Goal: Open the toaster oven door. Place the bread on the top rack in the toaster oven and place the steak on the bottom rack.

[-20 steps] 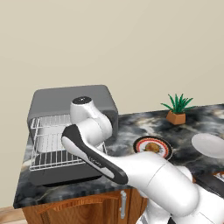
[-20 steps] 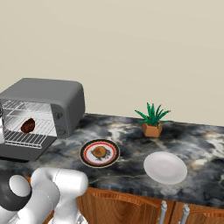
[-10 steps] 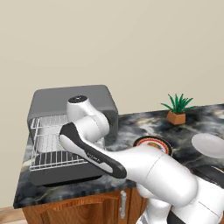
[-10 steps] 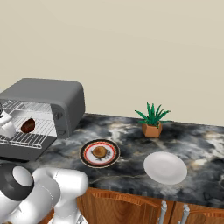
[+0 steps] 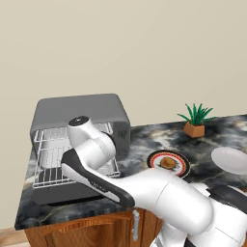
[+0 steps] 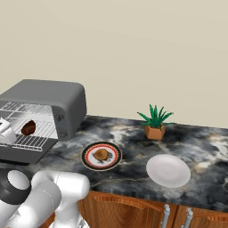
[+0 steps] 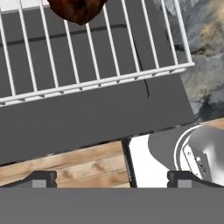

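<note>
The grey toaster oven [image 5: 79, 113] [image 6: 49, 95] stands at the counter's left end, its door [image 7: 87, 118] [image 6: 18, 155] folded down flat. The dark steak [image 6: 28, 128] [image 7: 76, 8] lies on the bottom rack [image 6: 38, 141] [image 7: 109, 81], which is pulled out over the door. Nothing rests on the top rack [image 5: 53, 136] [image 6: 22, 108]. The golden bread [image 5: 167, 162] [image 6: 101, 155] sits on a red-rimmed plate [image 5: 179, 169] [image 6: 89, 161] to the right of the oven. My gripper [image 7: 111, 179] hangs open and empty in front of the door's edge, back from the steak.
A white empty plate [image 5: 230, 160] [image 6: 168, 170] lies further right on the marble counter [image 6: 133, 138]. A potted plant [image 5: 195, 120] [image 6: 154, 122] stands near the back wall. My own arm [image 5: 96, 159] covers much of the oven front in the left base view.
The arm has swung slightly and the hand has drawn back from the oven. The steak stays on the rack, and the jaws stay open.
</note>
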Robot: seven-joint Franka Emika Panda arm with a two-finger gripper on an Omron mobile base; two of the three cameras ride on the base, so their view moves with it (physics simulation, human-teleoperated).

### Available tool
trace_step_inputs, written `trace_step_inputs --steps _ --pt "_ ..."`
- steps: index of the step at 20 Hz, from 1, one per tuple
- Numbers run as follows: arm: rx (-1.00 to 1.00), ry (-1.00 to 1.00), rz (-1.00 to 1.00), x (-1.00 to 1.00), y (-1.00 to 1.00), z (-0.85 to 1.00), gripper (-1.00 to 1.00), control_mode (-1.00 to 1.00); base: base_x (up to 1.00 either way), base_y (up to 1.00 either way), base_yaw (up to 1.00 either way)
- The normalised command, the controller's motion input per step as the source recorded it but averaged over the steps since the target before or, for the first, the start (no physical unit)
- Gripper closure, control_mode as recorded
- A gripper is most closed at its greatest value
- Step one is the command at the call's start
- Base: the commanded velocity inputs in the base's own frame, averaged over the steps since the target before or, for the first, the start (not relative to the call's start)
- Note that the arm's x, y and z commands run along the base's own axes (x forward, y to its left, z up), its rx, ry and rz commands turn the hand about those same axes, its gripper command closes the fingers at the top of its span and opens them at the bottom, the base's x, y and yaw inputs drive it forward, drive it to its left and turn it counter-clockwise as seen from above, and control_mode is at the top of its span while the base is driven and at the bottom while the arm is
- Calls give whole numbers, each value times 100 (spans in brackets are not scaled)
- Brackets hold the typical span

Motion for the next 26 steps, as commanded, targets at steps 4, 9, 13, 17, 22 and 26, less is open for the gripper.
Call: trace_step_inputs --steps 4,9,13,17,22,26 --pt "4 -6 0 0 -5 -32 -100 -100 0 0 0" --pt "4 -2 2 4 -6 -23 -100 -100 0 0 0" --pt "3 0 8 12 -2 -23 -100 -100 0 0 0" --pt "2 -5 14 9 2 -15 -100 -100 0 0 0" --pt "0 -13 18 7 0 -7 -100 -100 0 0 0" --pt "0 -15 11 11 0 -4 -100 -100 0 0 0"
